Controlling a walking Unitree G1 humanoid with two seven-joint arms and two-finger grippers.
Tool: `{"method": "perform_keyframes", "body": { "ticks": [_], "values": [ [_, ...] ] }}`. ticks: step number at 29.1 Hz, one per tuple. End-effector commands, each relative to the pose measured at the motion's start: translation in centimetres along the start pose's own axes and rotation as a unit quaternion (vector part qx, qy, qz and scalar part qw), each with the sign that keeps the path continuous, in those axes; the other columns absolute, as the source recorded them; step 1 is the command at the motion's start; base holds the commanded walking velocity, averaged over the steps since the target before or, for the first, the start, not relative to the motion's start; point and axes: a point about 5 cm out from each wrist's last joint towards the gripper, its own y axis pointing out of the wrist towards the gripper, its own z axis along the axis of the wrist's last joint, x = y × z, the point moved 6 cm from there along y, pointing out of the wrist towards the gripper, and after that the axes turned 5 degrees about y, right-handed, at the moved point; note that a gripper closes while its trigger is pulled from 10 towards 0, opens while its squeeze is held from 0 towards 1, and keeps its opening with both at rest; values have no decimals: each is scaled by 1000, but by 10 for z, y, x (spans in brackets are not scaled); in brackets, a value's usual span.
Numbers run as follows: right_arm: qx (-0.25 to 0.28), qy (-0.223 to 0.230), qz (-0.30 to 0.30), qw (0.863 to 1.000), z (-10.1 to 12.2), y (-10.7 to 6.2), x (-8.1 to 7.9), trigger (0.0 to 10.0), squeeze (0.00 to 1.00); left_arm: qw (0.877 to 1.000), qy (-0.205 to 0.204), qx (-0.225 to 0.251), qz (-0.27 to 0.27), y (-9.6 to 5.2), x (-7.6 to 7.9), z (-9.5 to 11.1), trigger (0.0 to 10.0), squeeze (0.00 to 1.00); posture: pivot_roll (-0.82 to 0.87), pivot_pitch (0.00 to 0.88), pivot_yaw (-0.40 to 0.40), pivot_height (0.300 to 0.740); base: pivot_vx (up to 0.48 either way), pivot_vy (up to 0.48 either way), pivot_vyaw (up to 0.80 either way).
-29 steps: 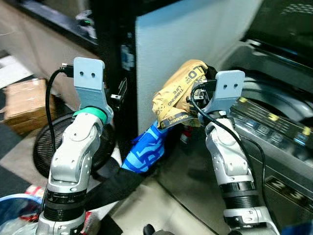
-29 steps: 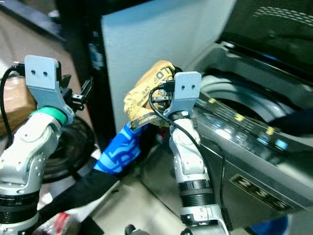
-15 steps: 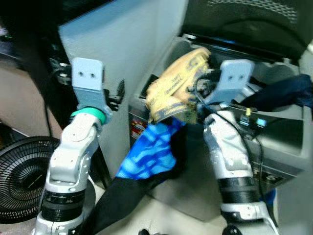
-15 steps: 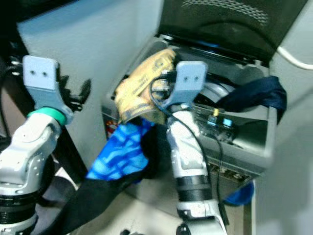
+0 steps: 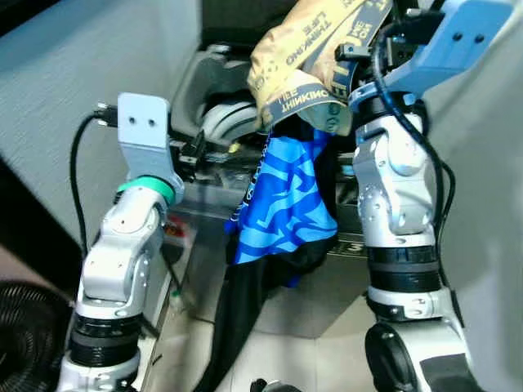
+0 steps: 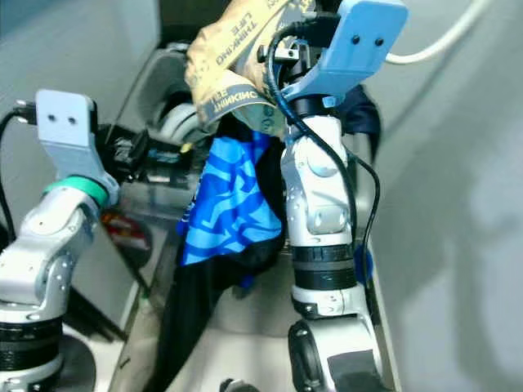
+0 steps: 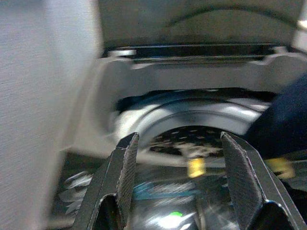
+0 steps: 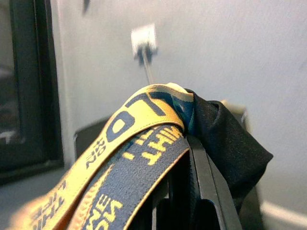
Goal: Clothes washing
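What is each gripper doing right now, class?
Left gripper: open, empty, facing the washing machine drum.
Right gripper: shut on the bundle of clothes.

A yellow garment (image 5: 304,57) printed with dark lettering is seen at the upper centre; below it a bright blue cloth (image 5: 284,204) patterned with darker blue zigzags, then black fabric (image 5: 245,310). The washing machine (image 5: 208,90) is grey, and a navy garment (image 7: 283,124) is seen draped at its rim.
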Motion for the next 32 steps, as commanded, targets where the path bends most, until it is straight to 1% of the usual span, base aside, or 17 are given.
{"method": "perform_keyframes", "body": {
  "ticks": [1, 2, 5, 9, 11, 12, 13, 14, 15, 17, 18, 20, 24, 30, 32],
  "values": [
    [26, 19, 43, 999, 12, 3, -22, 10000, 0, 1000, 3, -1, -1, 0, 1, -1, 10000, 0, 77, 5, 31, 740, 0, 0, -800],
    [26, 19, 43, 999, 12, 3, -22, 10000, 0, 1000, 3, -1, -1, 0, 1, -1, 10000, 0, 77, 5, 31, 740, 0, 0, -800],
    [12, 24, 96, 995, 5, -5, -45, 10000, 0, 1000, 1, 0, 0, -1, 1, -1, 10000, 0, 77, 8, 29, 740, 0, 0, -800],
    [4, 25, 109, 994, 1, -7, -49, 10000, 0, 1000, -1, 1, 1, -1, 1, -1, 10000, 0, 71, 11, 28, 740, 0, 0, -800],
    [-10, 20, 123, 992, -5, -10, -52, 10000, 0, 1000, -6, 3, 2, -1, 1, -1, 10000, 0, 70, 12, 28, 740, 0, 0, -800],
    [-19, 18, 124, 992, -11, -13, -51, 10000, 0, 1000, -7, 6, 3, -1, 1, 0, 10000, 0, 71, 14, 23, 740, 0, 0, -800],
    [-19, 18, 124, 992, -11, -13, -51, 10000, 0, 1000, -7, 6, 3, -1, 1, 0, 10000, 0, 71, 14, 23, 740, 0, 0, -800],
    [-45, 14, 119, 992, -24, -20, -47, 10000, 0, 1000, -3, 17, 15, -1, -3, 4, 10000, 0, 70, 17, 19, 740, 0, 428, 0],
    [-45, 14, 119, 992, -24, -20, -47, 10000, 0, 1000, -3, 17, 15, -1, -3, 4, 10000, 0, 70, 17, 19, 740, 0, 428, 0],
    [-85, 7, 105, 991, -45, -33, -38, 10000, 0, 999, -1, 27, 29, -1, -8, 8, 10000, 0, 68, 18, 17, 740, 291, 384, 0],
    [-85, 7, 105, 991, -45, -33, -38, 10000, 0, 999, -1, 27, 29, -1, -8, 8, 10000, 0, 68, 18, 17, 740, 292, 382, 0],
    [-102, 6, 97, 990, -53, -41, -34, 10000, 0, 999, 1, 30, 28, -1, -8, 10, 10000, 0, 66, 20, 18, 740, 292, 382, 0],
    [-109, 7, 95, 989, -56, -45, -32, 10000, 0, 999, 2, 31, 24, -1, -6, 10, 10000, 0, 66, 20, 18, 740, 293, 381, 0],
    [-111, 5, 93, 989, -57, -46, -30, 10000, 0, 999, 0, 31, 24, -1, -5, 10, 10000, 0, 63, 21, 17, 740, 294, 380, 0],
    [-112, 6, 92, 989, -57, -46, -30, 10000, 0, 999, 4, 28, 23, -1, -5, 9, 10000, 0, 66, 22, 17, 740, 0, 0, 0]
  ]
}}
